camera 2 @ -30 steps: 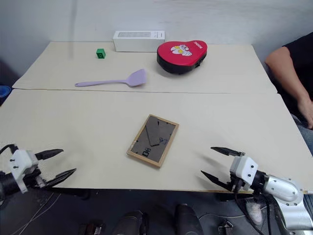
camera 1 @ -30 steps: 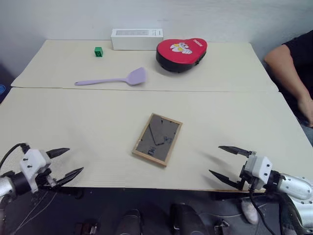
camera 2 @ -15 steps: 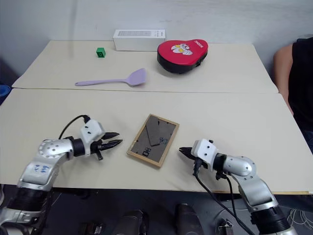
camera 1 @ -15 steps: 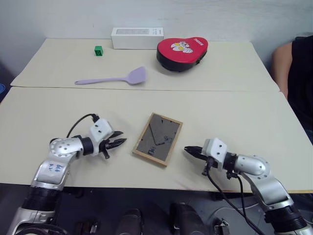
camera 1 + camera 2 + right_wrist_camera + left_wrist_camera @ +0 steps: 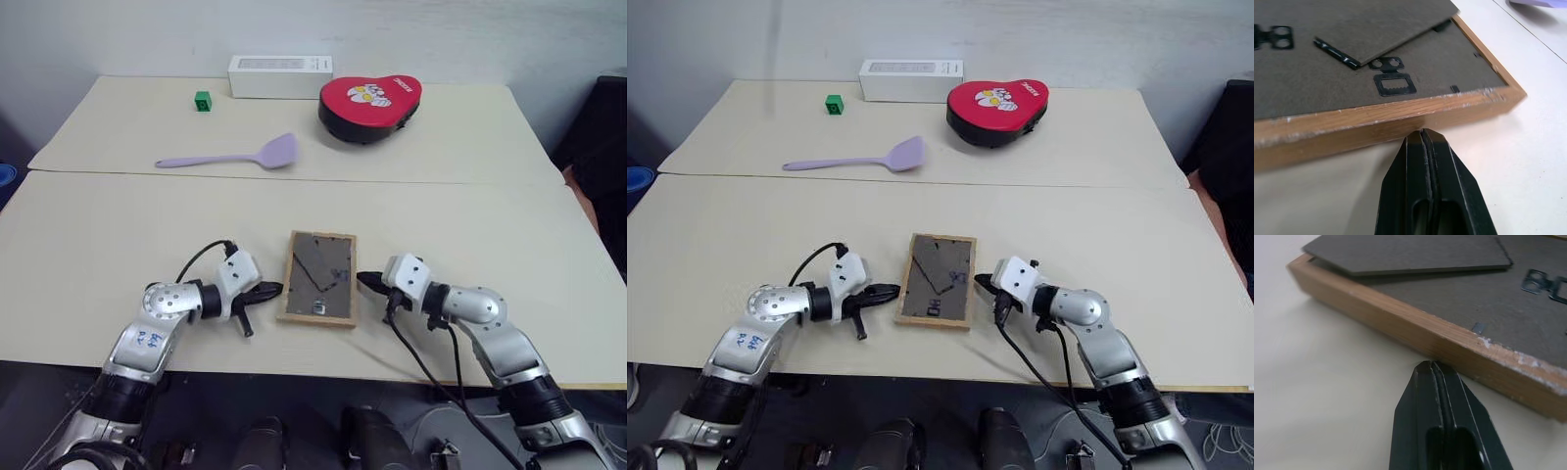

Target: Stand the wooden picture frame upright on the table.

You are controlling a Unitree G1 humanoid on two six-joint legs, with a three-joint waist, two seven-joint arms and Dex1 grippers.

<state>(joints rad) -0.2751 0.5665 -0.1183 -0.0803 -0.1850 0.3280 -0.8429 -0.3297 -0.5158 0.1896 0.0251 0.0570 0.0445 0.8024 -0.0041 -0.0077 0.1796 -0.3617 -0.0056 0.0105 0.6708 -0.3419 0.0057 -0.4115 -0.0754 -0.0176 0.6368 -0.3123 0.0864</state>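
While the wooden picture frame point(image 5: 318, 277) lies back-up near the table point(image 5: 118, 235) front edge, your left gripper point(image 5: 272, 289) and right gripper point(image 5: 364, 281), both pressed together, flank its sides; next, lever one edge up.

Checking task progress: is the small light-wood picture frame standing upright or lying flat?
Lying flat, face down: the small light-wood picture frame shows its dark back upward on the pale beige table.
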